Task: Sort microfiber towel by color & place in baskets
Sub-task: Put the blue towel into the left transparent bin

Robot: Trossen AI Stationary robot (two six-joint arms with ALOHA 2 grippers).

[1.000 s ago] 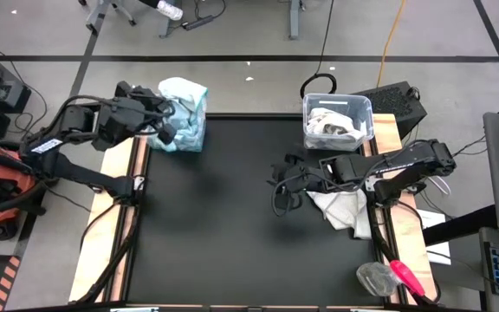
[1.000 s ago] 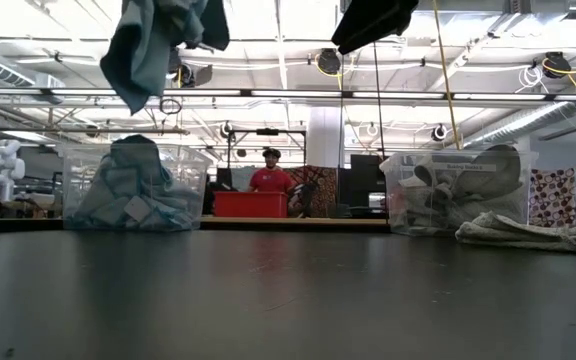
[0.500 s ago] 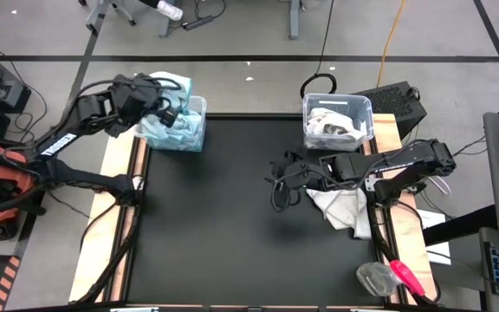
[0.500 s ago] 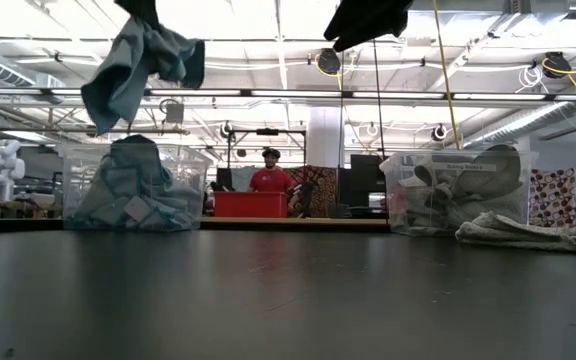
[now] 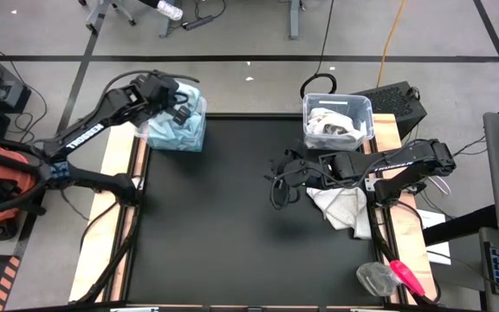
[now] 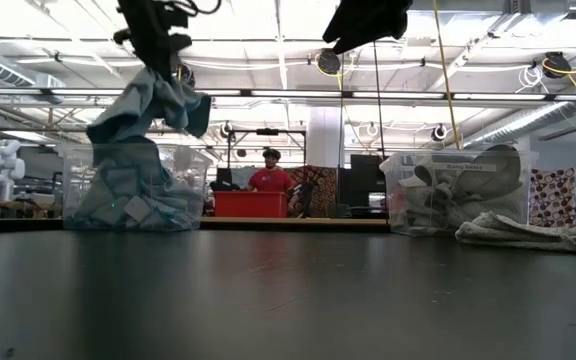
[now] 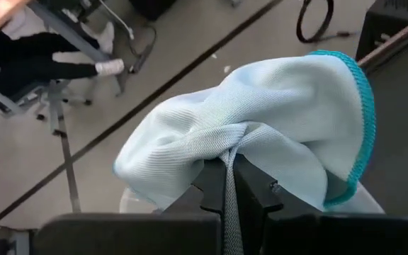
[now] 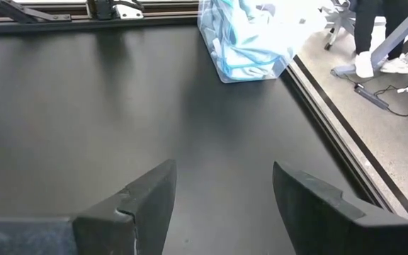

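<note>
**Blue towel held over the full blue basket**

The left gripper (image 5: 177, 107) hangs directly above the left basket (image 5: 177, 132), which stands at the far left corner of the black table (image 5: 232, 217). Its fingers (image 7: 217, 185) are pinched tight on a light blue towel (image 7: 261, 120). The towel is a pale, finely woven microfiber cloth with a brighter teal stitched edge; it bunches into soft folds around the grip point and drapes down from it. In the low view the towel (image 6: 153, 105) dangles with its lower end reaching the pile in the basket (image 6: 133, 188). That basket is a clear, faintly bluish plastic bin with a rimmed top, heaped above its rim with more folded light blue towels.

The right basket (image 5: 338, 120), the same kind of clear bin, stands at the far right corner of the table, well apart from the left basket, and holds crumpled white towels. Just beside it, on the near side, a loose white towel (image 5: 345, 206) lies rumpled at the table's right edge, spilling partly over the edge.

The right gripper (image 5: 286, 180) hovers above the table's middle, between the two baskets but nearer the right one, next to the loose white towel. Its fingers (image 8: 144, 202) are spread apart with nothing between them.

A person in a red top (image 6: 270, 176) stands in the room beyond the table, between the baskets in the low view.
</note>
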